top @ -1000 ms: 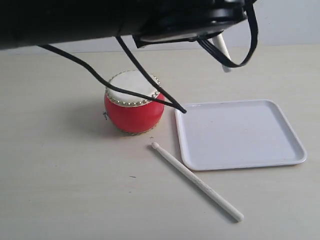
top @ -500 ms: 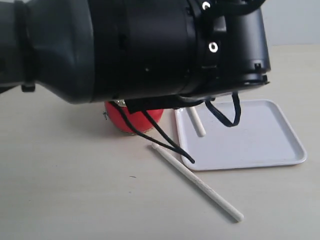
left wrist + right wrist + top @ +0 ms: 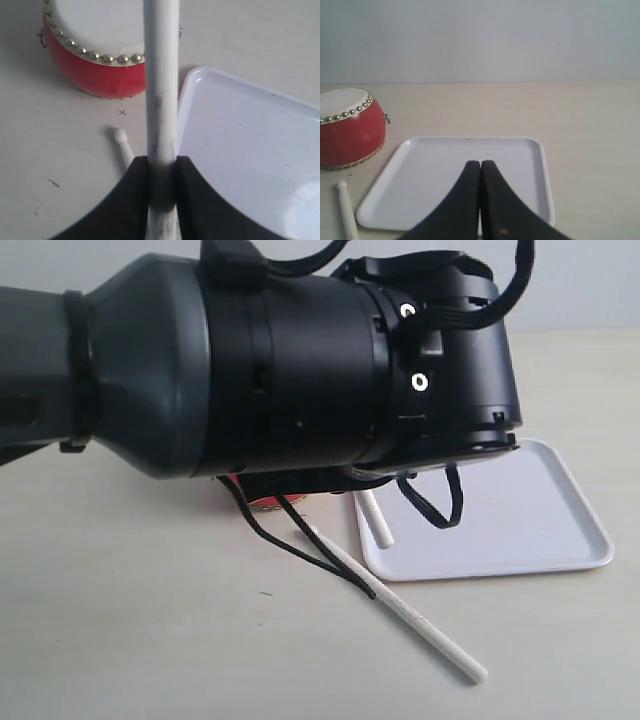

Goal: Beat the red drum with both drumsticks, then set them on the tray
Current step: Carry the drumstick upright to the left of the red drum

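Note:
My left gripper (image 3: 162, 162) is shut on one drumstick (image 3: 161, 90), which points out over the gap between the red drum (image 3: 95, 75) and the tray (image 3: 250, 150). In the exterior view the left arm hides almost all of the red drum (image 3: 266, 503). Only the held drumstick's end (image 3: 377, 520) shows, low over the left edge of the white tray (image 3: 500, 530). The other drumstick (image 3: 395, 605) lies slantwise on the table in front of the tray, and its tip (image 3: 121, 140) is near the drum. My right gripper (image 3: 480, 164) is shut on nothing, above the tray (image 3: 520, 165), with the drum (image 3: 350, 130) off to one side.
The left arm's big black body (image 3: 300, 370) and its loose black cables (image 3: 310, 550) fill the upper middle of the exterior view. The pale tabletop (image 3: 150, 640) stretches around the drum and tray. A plain wall (image 3: 480, 40) stands behind the table.
The left arm has come down into the exterior view and now covers the drum. The stick it holds has dropped from high above the table to the tray's left edge.

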{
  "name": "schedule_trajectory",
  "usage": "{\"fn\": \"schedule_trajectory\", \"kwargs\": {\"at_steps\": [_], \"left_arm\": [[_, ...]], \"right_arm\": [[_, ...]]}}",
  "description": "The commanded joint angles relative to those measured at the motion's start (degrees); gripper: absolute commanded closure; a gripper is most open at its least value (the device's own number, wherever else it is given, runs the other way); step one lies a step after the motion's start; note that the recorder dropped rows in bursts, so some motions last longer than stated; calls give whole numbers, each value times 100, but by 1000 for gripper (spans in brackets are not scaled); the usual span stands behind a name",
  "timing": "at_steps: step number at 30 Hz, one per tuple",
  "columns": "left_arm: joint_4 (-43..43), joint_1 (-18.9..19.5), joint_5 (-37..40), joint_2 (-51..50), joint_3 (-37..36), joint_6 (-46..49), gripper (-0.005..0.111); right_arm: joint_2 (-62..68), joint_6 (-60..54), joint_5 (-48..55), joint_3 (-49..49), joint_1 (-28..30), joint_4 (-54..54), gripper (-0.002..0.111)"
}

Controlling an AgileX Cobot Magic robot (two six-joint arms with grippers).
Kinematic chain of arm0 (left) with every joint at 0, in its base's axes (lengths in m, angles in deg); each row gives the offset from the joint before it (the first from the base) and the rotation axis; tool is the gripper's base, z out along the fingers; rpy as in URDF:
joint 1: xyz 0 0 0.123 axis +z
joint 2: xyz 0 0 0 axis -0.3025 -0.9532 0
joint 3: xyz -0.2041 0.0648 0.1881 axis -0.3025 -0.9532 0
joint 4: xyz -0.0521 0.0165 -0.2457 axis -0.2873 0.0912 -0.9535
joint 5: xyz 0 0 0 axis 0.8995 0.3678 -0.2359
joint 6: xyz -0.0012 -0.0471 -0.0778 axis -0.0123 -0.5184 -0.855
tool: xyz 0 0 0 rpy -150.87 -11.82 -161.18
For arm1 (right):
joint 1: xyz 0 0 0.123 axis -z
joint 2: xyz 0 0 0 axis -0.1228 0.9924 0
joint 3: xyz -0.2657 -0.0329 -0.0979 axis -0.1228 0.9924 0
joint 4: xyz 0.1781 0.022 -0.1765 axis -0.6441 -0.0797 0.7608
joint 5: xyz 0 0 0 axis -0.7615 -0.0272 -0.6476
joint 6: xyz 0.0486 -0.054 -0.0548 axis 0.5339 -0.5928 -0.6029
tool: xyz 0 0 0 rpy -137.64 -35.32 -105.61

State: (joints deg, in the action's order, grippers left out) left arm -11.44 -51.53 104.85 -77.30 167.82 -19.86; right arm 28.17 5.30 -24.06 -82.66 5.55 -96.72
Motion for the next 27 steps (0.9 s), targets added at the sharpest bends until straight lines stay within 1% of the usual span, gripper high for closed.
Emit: {"fn": "schedule_trajectory", "kwargs": {"at_steps": [1, 8, 17, 19, 23, 27], "left_arm": [[-10, 1, 31, 15, -12, -51, 107], [-10, 0, -351, 15, -12, -51, 107], [72, 0, -429, 15, -12, 192, 107], [183, 0, -513, 15, -12, 624, 107], [290, 0, -835, 15, -12, 2100, 107], [290, 0, -872, 15, -12, 3235, 107]], "right_arm": [[-29, -54, -34, 26, 11, -5, 108], [-29, -54, -34, 26, 11, -5, 108], [-29, -54, -34, 26, 11, -5, 108], [-29, -54, -34, 26, 11, -5, 108], [-29, -54, -34, 26, 11, -5, 108], [-29, -54, -34, 26, 11, -5, 108]]}}
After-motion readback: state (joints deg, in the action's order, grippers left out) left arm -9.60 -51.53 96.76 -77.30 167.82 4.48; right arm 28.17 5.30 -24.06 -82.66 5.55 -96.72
